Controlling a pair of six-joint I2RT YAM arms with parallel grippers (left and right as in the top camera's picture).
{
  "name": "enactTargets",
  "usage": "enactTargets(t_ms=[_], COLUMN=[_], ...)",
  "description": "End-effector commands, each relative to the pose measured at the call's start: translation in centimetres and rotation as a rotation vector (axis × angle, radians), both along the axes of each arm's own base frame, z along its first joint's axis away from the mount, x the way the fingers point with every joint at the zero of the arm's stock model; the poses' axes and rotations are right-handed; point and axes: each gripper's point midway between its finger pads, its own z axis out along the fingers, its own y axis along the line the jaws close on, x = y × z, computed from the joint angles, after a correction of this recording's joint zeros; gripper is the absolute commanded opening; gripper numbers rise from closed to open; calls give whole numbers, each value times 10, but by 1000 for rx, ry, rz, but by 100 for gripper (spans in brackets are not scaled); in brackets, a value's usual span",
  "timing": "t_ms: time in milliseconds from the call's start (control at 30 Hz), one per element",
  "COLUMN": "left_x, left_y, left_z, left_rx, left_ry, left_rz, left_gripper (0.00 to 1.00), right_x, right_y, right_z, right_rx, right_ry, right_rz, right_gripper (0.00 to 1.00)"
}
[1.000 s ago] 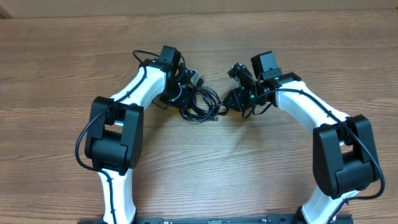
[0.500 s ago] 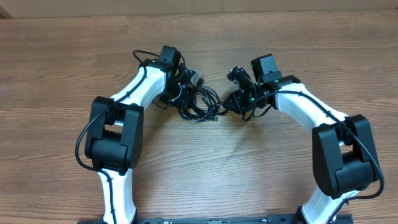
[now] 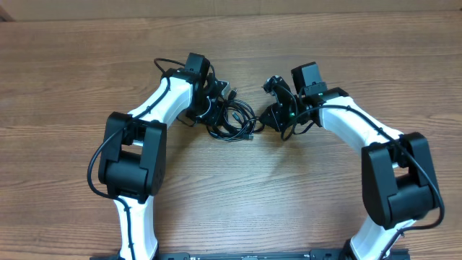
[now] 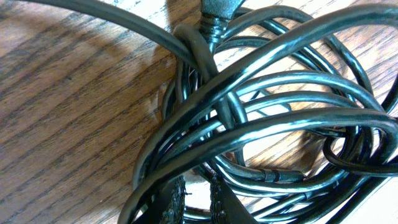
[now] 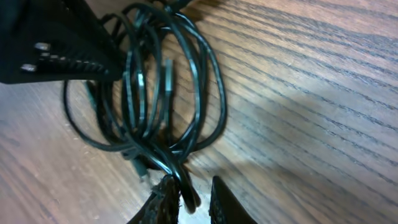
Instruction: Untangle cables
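Observation:
The cables [image 3: 234, 119] lie as one tangled black bundle on the wooden table, between the two arms. In the left wrist view the loops [image 4: 261, 106] fill the frame, with a plug [image 4: 217, 9] at the top. My left gripper [image 3: 216, 108] sits at the bundle's left edge. Its fingers [image 4: 196, 186] stand nearly together, with strands crossing between them. My right gripper [image 3: 266, 119] is at the bundle's right edge. Its jaws [image 5: 191, 186] are narrowed round one loop [image 5: 186, 180] that presses on the left finger. The bundle [image 5: 155, 93] spreads beyond it.
Bare wooden table [image 3: 238, 188] surrounds the bundle on all sides. The white arms curve in from the front left [image 3: 133, 159] and front right [image 3: 397, 173]. The left gripper's dark finger [image 5: 56, 43] shows at the top left of the right wrist view.
The right gripper's jaws have narrowed onto a cable loop. Both arms and the bundle stay where they were in the overhead view.

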Motion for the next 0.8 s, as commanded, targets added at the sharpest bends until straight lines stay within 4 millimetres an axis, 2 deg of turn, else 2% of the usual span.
enactTargets(t_ms=[0,367,567,600,767], left_x=[-2,-2,-2,-2,-2], left_y=[8,8,8,8,8], left_z=[-12,-12,-12,-12,-12], left_rx=[29,29,29,29,29], left_ry=[25,25,25,25,25], left_rz=[23,23,23,23,23], left_gripper=[17,17,17,17,17], right_x=[-1,15,13,14,20], right_y=[-5,-5,2,1,-1], right_z=[-23,-25,4,7,7], right_rx=[-50,-58,3,-6,-23], right_ry=[24,-28,-3,-16,-44], right_rz=[-3,-36,-11,-11,-19], right_gripper=[17,17,22,25,24])
